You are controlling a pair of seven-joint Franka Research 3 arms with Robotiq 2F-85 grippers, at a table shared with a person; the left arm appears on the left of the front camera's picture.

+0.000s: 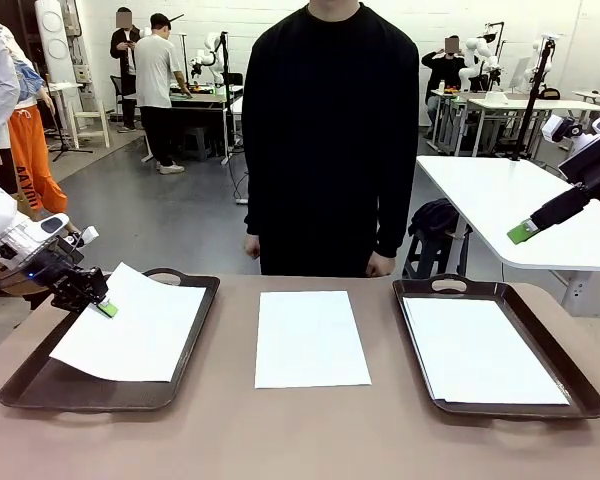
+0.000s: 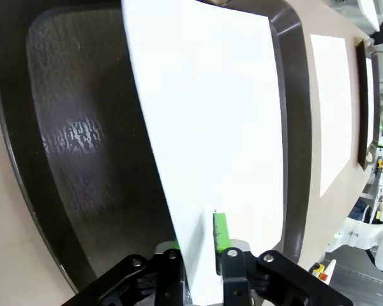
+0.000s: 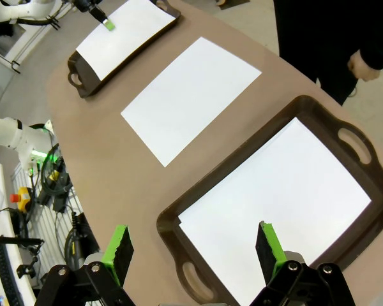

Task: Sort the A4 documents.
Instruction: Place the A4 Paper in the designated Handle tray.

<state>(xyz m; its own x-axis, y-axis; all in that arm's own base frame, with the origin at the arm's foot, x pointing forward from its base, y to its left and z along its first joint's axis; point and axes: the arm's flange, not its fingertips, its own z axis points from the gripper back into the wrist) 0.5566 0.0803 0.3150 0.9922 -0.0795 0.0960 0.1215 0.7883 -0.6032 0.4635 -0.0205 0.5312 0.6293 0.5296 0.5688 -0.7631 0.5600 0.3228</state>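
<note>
Three white A4 sheets show. One sheet hangs tilted over the left dark tray; my left gripper is shut on its left edge, the green pad pressed on the paper. A second sheet lies flat on the bare table in the middle, also seen as the middle sheet. A third sheet lies inside the right tray. My right gripper hovers open high above the right tray, its green fingers spread wide.
A person in black stands at the far edge behind the middle sheet, a hand hanging by the side. The brown tabletop is bare at the front. A white table stands behind on the right.
</note>
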